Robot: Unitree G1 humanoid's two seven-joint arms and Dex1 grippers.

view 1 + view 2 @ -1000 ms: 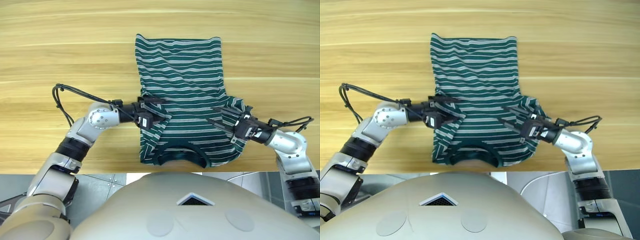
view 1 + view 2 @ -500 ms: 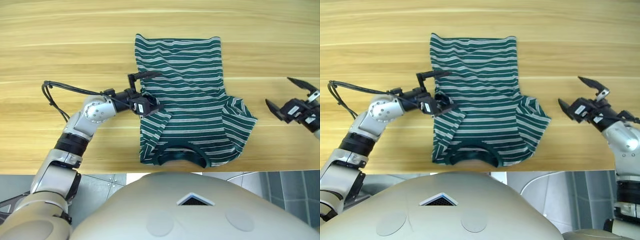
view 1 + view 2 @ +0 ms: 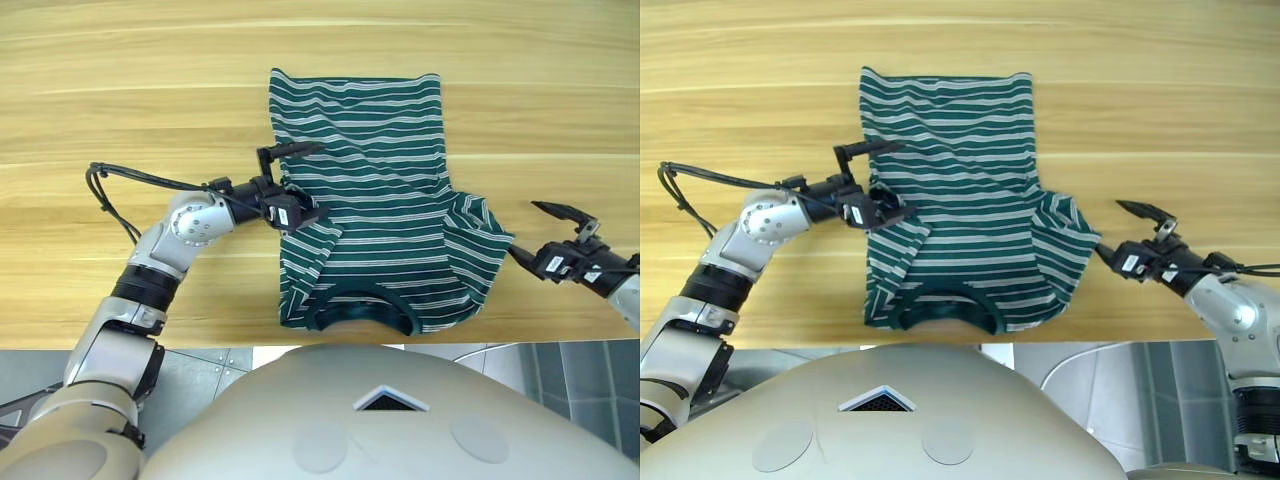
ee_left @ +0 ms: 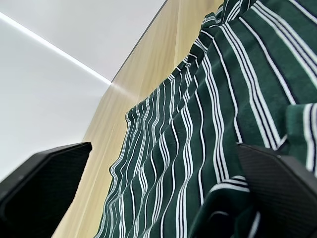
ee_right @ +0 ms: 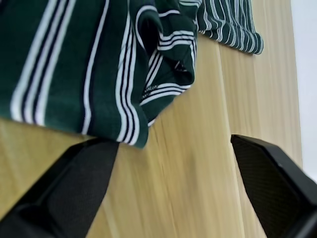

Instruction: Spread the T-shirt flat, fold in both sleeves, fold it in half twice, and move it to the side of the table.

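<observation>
Rumpled striped T-shirt (image 3: pixel 370 190), woodgrain table (image 3: pixel 120 90)

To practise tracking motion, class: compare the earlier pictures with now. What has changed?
The right end effector, open, drew sideways off the T-shirt sleeve, then came back to its edge. The left end effector shifted from the left sleeve toward the hem. The T-shirt stayed put.
</observation>
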